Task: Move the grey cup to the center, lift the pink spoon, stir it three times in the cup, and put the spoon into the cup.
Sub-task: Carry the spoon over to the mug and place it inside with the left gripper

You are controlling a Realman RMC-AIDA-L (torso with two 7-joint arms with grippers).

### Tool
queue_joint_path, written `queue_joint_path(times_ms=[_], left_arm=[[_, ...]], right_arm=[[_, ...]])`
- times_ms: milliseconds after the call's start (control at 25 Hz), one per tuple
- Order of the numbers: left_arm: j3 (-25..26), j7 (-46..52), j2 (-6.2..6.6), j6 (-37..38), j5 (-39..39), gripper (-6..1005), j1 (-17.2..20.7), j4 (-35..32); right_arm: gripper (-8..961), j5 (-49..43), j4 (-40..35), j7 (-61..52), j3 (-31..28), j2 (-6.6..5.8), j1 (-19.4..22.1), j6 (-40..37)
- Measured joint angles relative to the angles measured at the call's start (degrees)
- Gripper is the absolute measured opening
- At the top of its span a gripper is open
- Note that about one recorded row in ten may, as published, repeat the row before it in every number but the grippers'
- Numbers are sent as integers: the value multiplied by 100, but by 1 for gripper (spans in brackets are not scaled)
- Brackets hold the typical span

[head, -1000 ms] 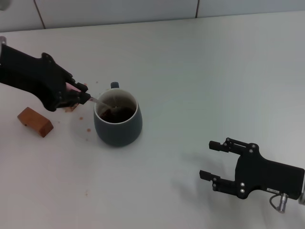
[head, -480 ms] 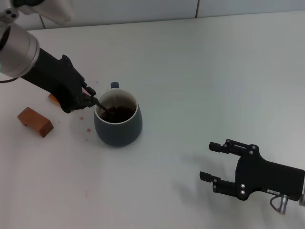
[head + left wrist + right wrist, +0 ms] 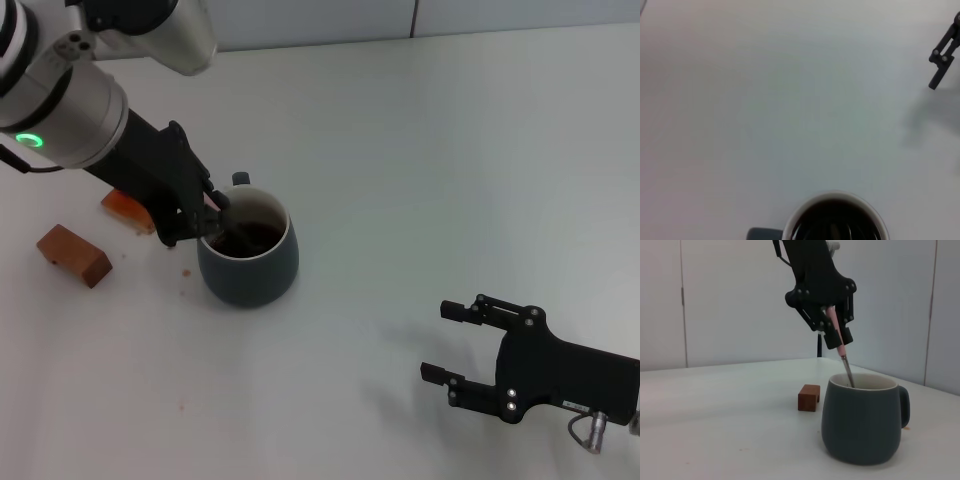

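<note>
In the head view, your left gripper [image 3: 205,213] sits at the grey cup's [image 3: 247,262] left rim, its fingers clamped on the pink spoon [image 3: 212,208]. The cup stands left of the surface's [image 3: 430,180] middle, two brown blocks [image 3: 74,255] farther toward the left edge. Your right gripper [image 3: 450,340] rests near the front right corner, fingers spread, holding nothing.

The left wrist view shows the cup's rim and dark liquid.

In the right wrist view, the spoon slants down into the cup.

Cup [image 3: 247,262] mid-table, spoon [image 3: 844,361] tilted into it, two blocks [image 3: 74,255] to its left, right tool [image 3: 462,348] well apart.
</note>
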State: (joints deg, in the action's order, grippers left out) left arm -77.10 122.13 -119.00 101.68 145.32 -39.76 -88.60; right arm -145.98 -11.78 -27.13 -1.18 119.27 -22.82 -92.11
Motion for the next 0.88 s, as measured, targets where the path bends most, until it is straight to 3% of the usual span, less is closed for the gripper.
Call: queue_joint_path(times_ms=[520,880], left_arm=[[-77,218,4,-33,467,177,-156,86],[-46,155,16,187,47,182,-173,34]], right_arm=[[726,0,31,2,-7,-1,-4,0],[726,0,70,14,-6,-9,-29,1]])
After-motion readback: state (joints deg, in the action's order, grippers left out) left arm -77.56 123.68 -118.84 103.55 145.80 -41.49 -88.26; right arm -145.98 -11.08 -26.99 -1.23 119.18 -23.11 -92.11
